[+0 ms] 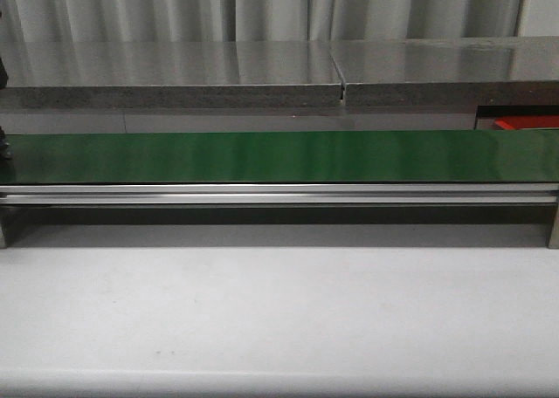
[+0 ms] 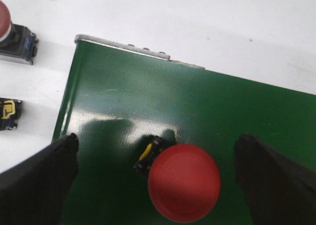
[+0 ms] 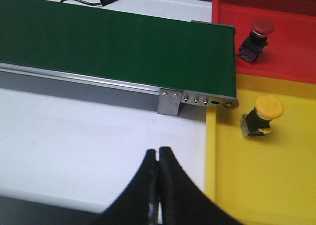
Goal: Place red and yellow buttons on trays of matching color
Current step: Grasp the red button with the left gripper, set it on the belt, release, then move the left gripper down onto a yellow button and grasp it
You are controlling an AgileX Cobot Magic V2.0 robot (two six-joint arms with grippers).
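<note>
In the left wrist view a red button [image 2: 184, 182] on a black base lies on the green belt [image 2: 197, 106]. My left gripper [image 2: 157, 138] is open, its fingers well apart on either side of the button and not touching it. In the right wrist view my right gripper [image 3: 158, 151] is shut on nothing above the white table. Beyond the belt's end a red tray [image 3: 296, 52] holds a red button [image 3: 259, 30], and a yellow tray [image 3: 266, 180] holds a yellow button [image 3: 266, 109]. Only a bit of my left gripper shows in the front view, at the left edge.
Two more buttons lie on the white table past the belt's end: a red-capped one [image 2: 17, 35] and a black-and-yellow base [image 2: 9, 114]. The front view shows the long green belt [image 1: 262, 156], its metal rail [image 1: 279, 195] and a red tray edge [image 1: 524, 121].
</note>
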